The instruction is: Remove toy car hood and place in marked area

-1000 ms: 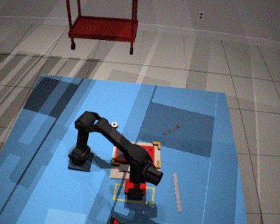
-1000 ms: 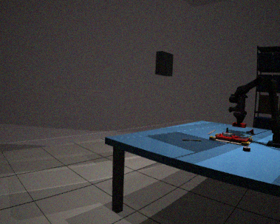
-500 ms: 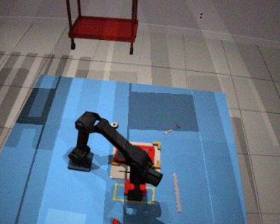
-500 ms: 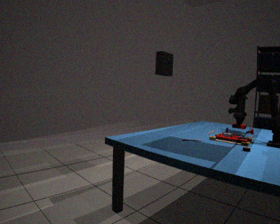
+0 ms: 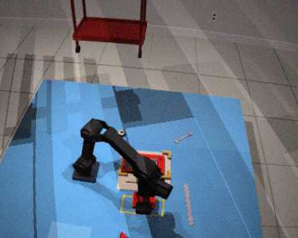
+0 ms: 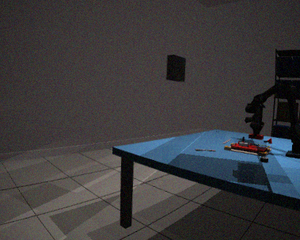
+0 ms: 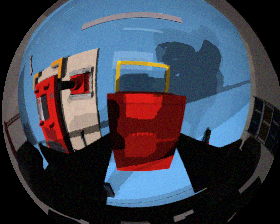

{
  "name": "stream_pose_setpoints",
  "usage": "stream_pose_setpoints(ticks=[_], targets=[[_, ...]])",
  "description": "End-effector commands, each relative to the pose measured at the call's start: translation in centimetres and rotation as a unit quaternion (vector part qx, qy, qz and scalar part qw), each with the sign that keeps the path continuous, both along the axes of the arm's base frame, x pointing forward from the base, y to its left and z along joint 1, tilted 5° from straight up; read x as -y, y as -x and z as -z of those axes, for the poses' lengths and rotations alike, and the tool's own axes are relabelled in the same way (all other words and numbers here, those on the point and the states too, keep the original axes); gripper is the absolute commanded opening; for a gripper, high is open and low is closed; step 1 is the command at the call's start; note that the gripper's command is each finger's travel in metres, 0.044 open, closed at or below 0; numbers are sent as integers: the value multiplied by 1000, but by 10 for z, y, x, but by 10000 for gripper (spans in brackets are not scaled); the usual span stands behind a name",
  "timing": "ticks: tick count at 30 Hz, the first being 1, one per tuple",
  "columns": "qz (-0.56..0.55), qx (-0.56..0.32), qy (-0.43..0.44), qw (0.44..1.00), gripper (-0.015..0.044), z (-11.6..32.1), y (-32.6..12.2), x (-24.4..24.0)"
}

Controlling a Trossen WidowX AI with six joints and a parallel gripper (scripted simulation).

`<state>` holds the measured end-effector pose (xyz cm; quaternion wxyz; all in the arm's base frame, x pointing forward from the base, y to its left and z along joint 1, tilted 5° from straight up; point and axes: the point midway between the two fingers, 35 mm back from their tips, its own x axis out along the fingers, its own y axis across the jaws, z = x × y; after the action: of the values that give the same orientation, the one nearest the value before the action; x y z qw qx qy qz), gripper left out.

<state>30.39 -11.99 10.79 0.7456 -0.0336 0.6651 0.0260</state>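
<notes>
The red hood is off the car, between the fingers of my gripper, which is shut on it and points down. The hood looks held above the table, at the marked area's yellow outline; the exact height is hard to tell. In the wrist view the hood hides the near part of the outline. The red toy car sits on a pale board, partly hidden by the arm in the top view.
A grey strip lies right of the marked area. A small wrench lies beyond the car, and a small round part lies behind the board. A red object shows at the lower frame edge. Yellow corner brackets stand around the car.
</notes>
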Motion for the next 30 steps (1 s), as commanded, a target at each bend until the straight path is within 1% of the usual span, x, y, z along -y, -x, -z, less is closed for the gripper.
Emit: stream_pose_setpoints(ticks=[1,30], targets=[[-1,0,-1,1000,0,4,0,-1],[-1,0,-1,1000,0,22,-1,-1]])
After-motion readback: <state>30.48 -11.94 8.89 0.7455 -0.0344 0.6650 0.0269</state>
